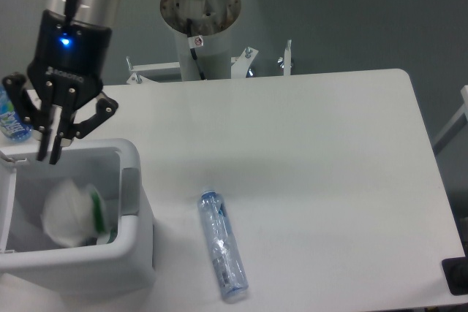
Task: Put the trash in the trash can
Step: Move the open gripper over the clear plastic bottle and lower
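at the far left edge, an uncrushed bottle with a blue label (pixel 7 118) stands on the white table (pixel 322 173), partly hidden behind the gripper (pixel 50 153). the gripper hangs from the arm above the back rim of the trash can (pixel 135 246), its two fingers (pixel 57 144) pointing down with a narrow gap between them and nothing held. below it, inside the open white bin, the crumpled whitish wrapper (pixel 69 213) with its green tag shows as a blurred pale lump (too smeared to tell whether it has settled on the bottom or is in the air). the grey latch tab (pixel 129 193) sits on the bin's right rim. to the right of the bin, well apart from it, the crushed clear bottle (pixel 221 245) lies flat on the table, running lengthwise toward the near edge. behind the table stands the arm's round base column (pixel 201 16).
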